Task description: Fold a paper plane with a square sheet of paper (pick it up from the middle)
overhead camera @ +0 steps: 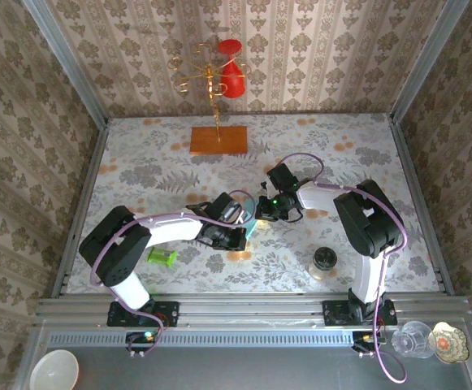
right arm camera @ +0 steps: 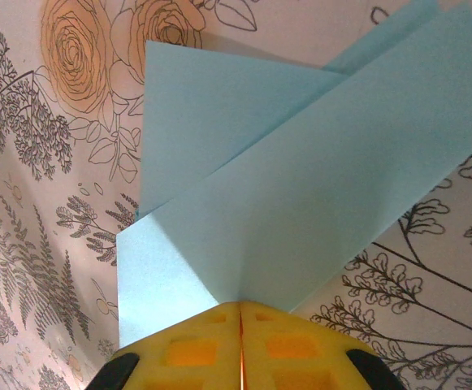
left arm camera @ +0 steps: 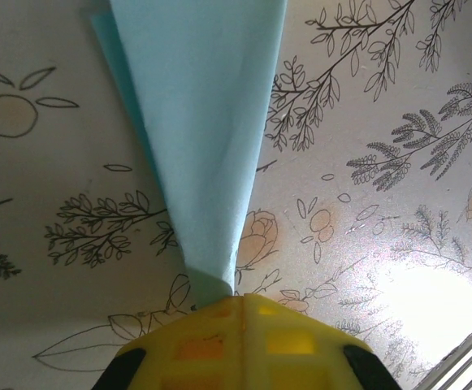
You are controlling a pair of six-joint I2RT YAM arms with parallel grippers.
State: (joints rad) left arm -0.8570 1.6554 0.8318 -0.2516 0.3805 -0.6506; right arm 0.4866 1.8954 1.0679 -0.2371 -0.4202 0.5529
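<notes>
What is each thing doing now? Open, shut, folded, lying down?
paper plane: folded, pinched at both ends.
left gripper: shut on the paper plane's pointed tip.
right gripper: shut on its wide end.
green cylinder: lying on its side.
jar: upright, lid on.
orange board: lying flat.

The overhead view is bright, even and sharp, with only faint, soft shadows on the glossy floral-printed tabletop (overhead camera: 179, 175). In the left wrist view a white glare patch at lower right washes out the print, and the yellow rubber fingertips (left arm camera: 211, 345) along the bottom edge are blurred. In the right wrist view the thin light-blue folded paper (right arm camera: 300, 203) looks brighter at lower left and dimmer at upper left.
</notes>
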